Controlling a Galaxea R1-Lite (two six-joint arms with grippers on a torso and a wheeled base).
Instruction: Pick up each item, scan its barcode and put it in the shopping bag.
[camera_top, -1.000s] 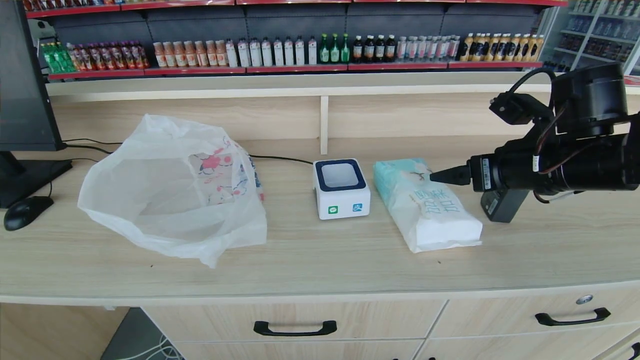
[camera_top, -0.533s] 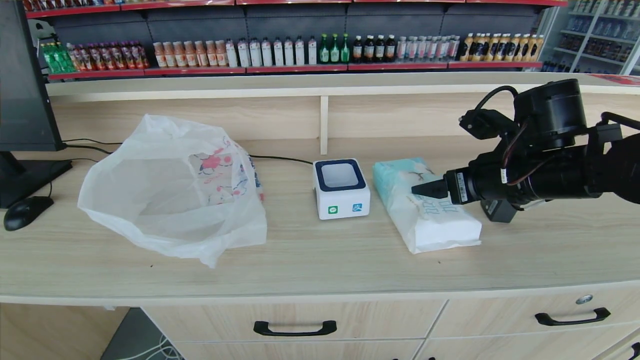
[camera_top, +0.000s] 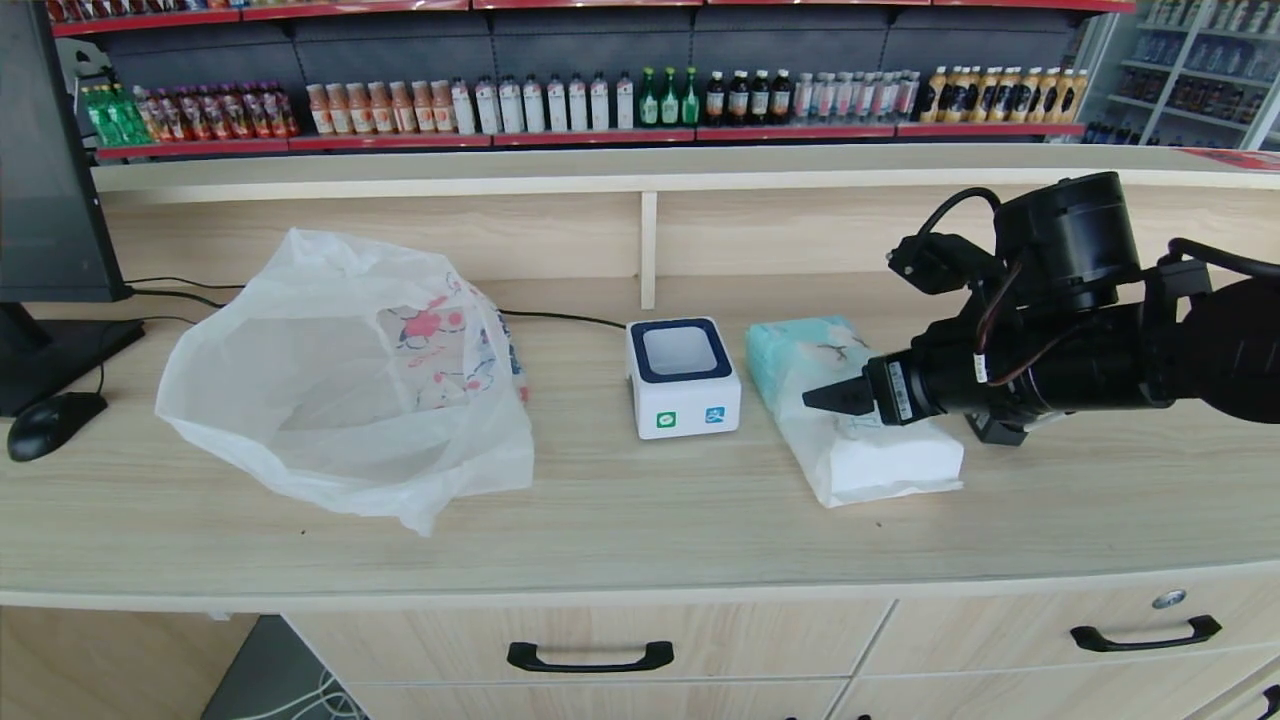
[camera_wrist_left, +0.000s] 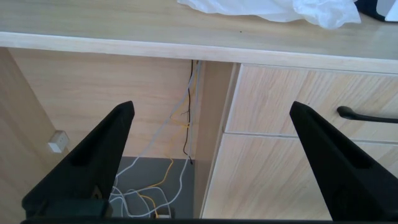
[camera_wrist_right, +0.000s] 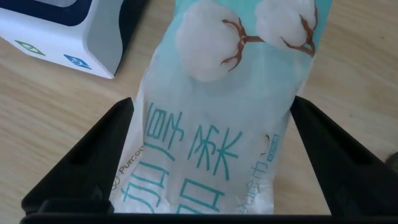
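Tissue pack (camera_top: 872, 458) flat, long axis front-to-back

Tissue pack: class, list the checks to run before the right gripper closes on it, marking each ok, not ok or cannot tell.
1. Right gripper open, tissue pack between its fingers: ok.
2. Fingers low enough to grip: cannot tell.
3. Gap between tissue pack and scanner: ok.
4. Scanner window uncovered: ok.
5. Shopping bag mouth open: ok.
6. Barcode side known: cannot tell.
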